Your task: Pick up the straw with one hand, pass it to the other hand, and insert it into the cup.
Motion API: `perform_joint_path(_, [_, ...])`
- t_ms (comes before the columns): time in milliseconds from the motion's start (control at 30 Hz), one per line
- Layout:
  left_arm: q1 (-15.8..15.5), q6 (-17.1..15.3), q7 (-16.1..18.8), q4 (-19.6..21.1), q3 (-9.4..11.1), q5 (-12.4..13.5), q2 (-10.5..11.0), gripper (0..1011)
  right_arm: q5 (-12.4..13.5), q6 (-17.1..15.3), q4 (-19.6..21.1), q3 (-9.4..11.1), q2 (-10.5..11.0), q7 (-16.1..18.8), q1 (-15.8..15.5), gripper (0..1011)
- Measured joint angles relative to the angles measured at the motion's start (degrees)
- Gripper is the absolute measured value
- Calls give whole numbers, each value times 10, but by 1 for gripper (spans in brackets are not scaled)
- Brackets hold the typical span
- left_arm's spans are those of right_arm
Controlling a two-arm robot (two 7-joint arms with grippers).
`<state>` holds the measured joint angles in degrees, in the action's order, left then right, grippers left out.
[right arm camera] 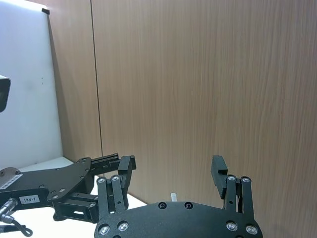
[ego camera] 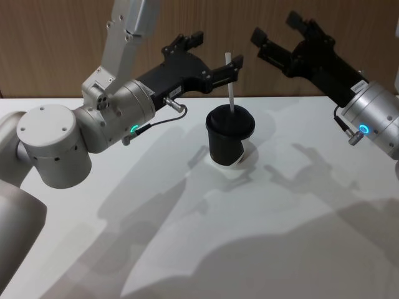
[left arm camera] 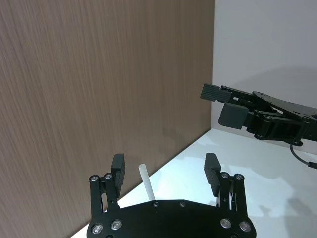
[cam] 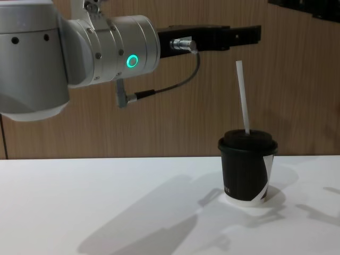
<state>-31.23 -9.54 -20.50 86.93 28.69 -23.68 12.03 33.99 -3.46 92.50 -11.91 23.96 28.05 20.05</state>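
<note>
White table (ego camera: 187, 249), wood-panel wall behind.
Straw (cam: 243, 98) stands in the cup (cam: 247, 170); left gripper (ego camera: 212, 56) and right gripper (ego camera: 274, 34) both spread wide, empty.

A white straw (cam: 243, 98) is seen in a black cup (cam: 246, 172) marked with a curved white patch, on a white table (cam: 106, 212), before a brown wood-grain wall (left arm camera: 99, 99), beside a silver arm (cam: 79, 53) bearing a green ring.

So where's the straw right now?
The straw stands upright in the lid of the cup mid-table, its top between the open fingers of the left gripper, untouched.
</note>
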Motion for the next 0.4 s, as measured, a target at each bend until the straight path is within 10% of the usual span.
perform_joint_path(400, [0, 0, 0, 0, 0, 0, 0, 1003, 0, 0, 0, 0, 0, -1, 0, 1001])
